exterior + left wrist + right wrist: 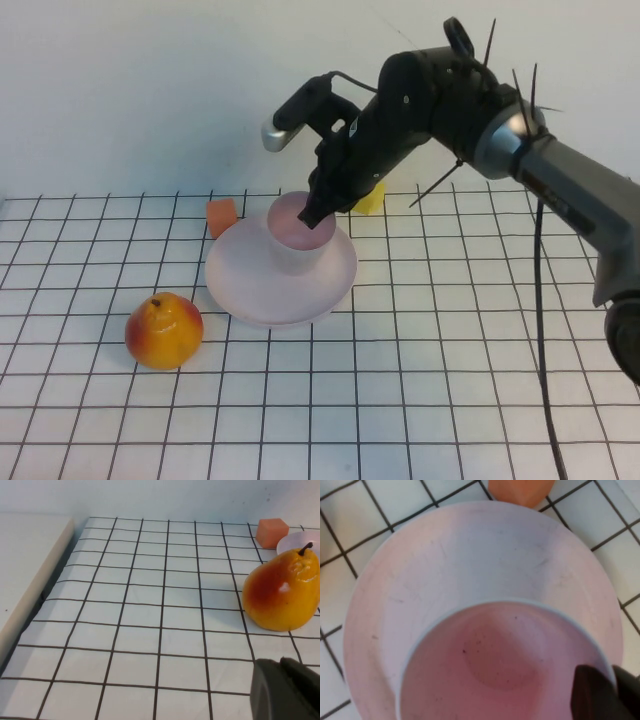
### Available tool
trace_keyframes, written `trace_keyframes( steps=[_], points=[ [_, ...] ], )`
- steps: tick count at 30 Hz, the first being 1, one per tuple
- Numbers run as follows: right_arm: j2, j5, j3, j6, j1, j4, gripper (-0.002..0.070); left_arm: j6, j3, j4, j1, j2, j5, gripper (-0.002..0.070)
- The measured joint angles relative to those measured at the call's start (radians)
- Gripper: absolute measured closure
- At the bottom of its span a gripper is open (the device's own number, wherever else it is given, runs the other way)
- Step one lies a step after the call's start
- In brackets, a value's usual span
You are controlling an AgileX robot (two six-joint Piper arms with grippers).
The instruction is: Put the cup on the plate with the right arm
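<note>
If released off-centre, cup (298, 238) may tip on plate (250, 285); right gripper (318, 212) pinching rim; left gripper (285, 690) parked, state unclear.

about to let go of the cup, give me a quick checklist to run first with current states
1. cup over the plate, tilted: not ok.
2. cup base resting on the plate: looks so in the high view, contact line cannot tell.
3. right tool at the cup's rim, one finger inside: ok; grip state cannot tell.
4. pear, orange block and yellow block apart from the plate: ok.
5. left tool parked near the pear, away from the plate: ok.
</note>
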Motion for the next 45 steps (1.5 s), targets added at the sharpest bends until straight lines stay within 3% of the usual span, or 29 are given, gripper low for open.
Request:
trace_keyframes(
  steps=[11, 14, 20, 24, 27, 34, 37, 45],
  points=[
    [0.064, 0.014, -0.070, 0.012, 0.000, 0.015, 0.0633, 0.000, 0.000, 0.000, 0.000, 0.000, 0.000, 0.0678],
    [0.064, 0.014, -0.075, 0.016, 0.000, 0.026, 0.0554, 0.000, 0.000, 0.000, 0.000, 0.000, 0.000, 0.0678],
    [0.066, 0.053, -0.169, 0.028, 0.000, 0.030, 0.0330, 0.000, 0.000, 0.000, 0.000, 0.000, 0.000, 0.0678],
    [0.060, 0.162, -0.317, 0.033, 0.000, -0.031, 0.0297, 0.000, 0.000, 0.000, 0.000, 0.000, 0.000, 0.0678],
    [0.023, 0.242, -0.428, 0.070, -0.008, -0.112, 0.0339, 0.000, 0.000, 0.000, 0.000, 0.000, 0.000, 0.0678],
    [-0.190, 0.286, -0.537, 0.105, -0.112, -0.149, 0.0627, 0.000, 0.000, 0.000, 0.000, 0.000, 0.000, 0.0678],
    [-0.302, 0.286, -0.542, 0.111, -0.177, -0.129, 0.0663, 0.000, 0.000, 0.000, 0.000, 0.000, 0.000, 0.0678],
    [-0.529, 0.286, -0.479, 0.104, -0.292, -0.072, 0.0677, 0.000, 0.000, 0.000, 0.000, 0.000, 0.000, 0.0678]
  ],
)
